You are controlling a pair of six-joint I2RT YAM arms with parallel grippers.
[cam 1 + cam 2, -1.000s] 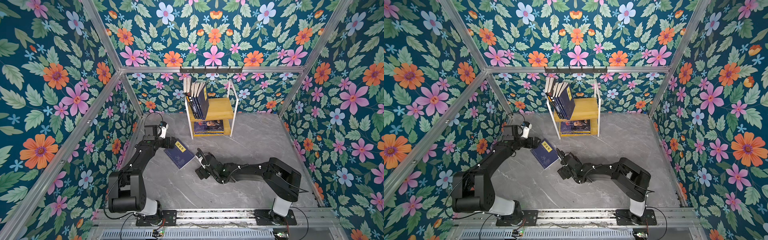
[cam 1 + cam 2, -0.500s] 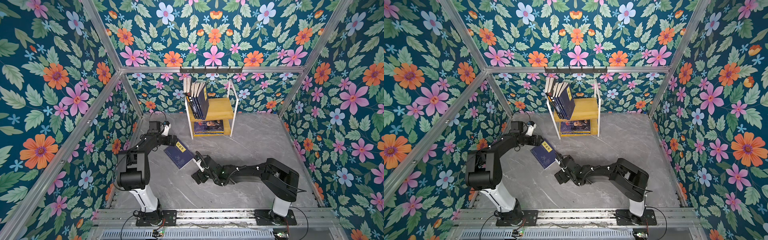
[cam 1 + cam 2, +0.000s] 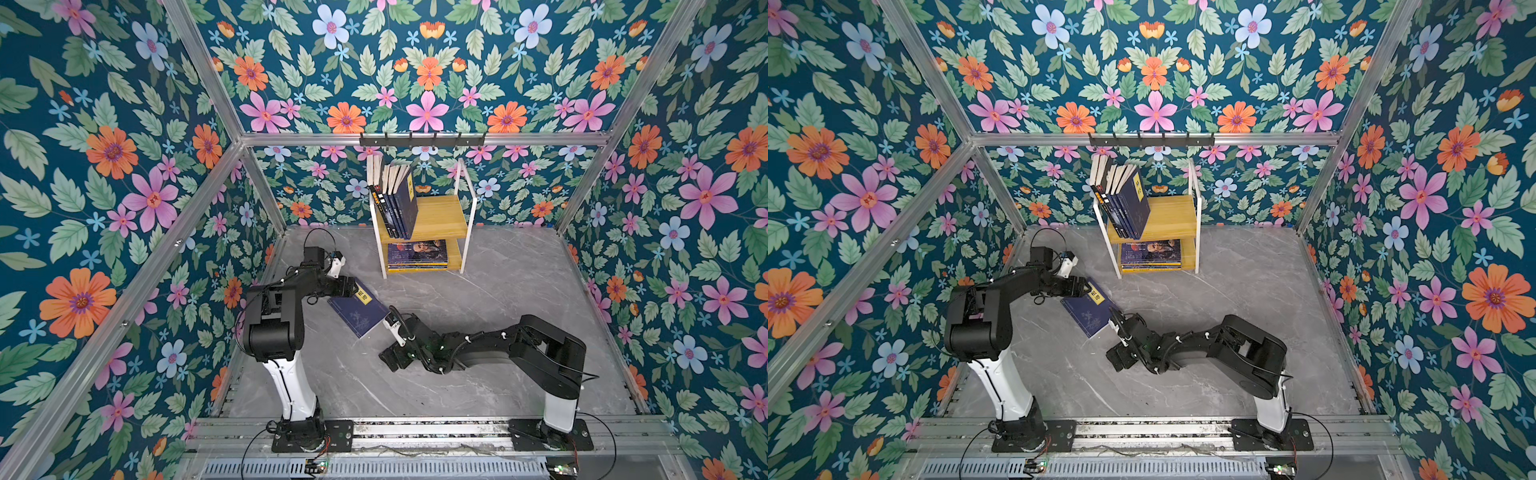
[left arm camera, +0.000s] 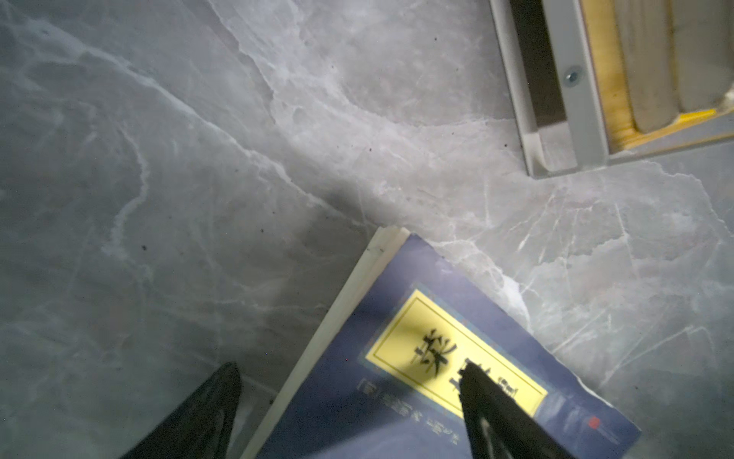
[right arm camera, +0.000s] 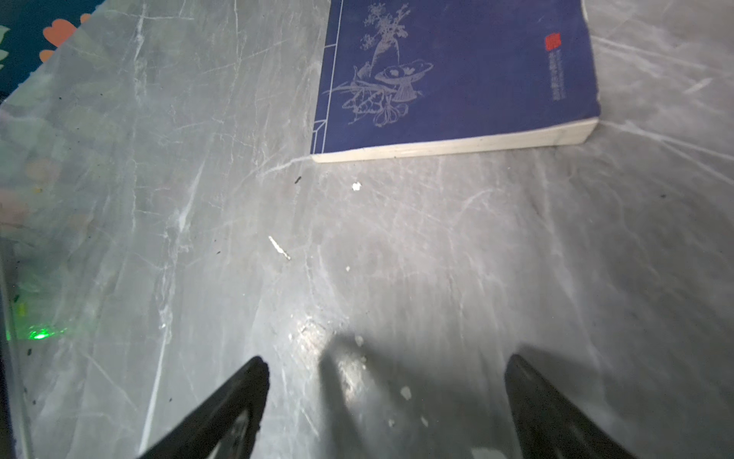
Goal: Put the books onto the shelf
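A navy book [image 3: 358, 312] [image 3: 1091, 312] with a yellow title label [image 4: 449, 357] lies flat on the grey floor. My left gripper [image 3: 352, 286] [image 4: 349, 373] is open at the book's upper corner. One of its fingers [image 4: 488, 405] is over the label and the other is beside the page edge. My right gripper [image 3: 390, 326] [image 5: 383, 369] is open over bare floor, a short way from the book's [image 5: 456, 71] lower edge. The shelf [image 3: 442, 212] [image 3: 1177, 210] stands at the back. Several books [image 3: 399, 199] lean upright on its top board, and others [image 3: 417, 253] lie flat below.
A black hook rail [image 3: 422, 139] hangs on the back frame above the shelf. Floral walls close in the grey floor on three sides. The shelf's white frame foot [image 4: 556, 119] is close ahead of the left gripper. Small crumbs [image 5: 278, 246] lie on the floor.
The left arm has reached right, bringing its gripper onto the book's upper corner, with the jaws a little narrower. The right gripper has drifted slightly back from the book's lower edge.
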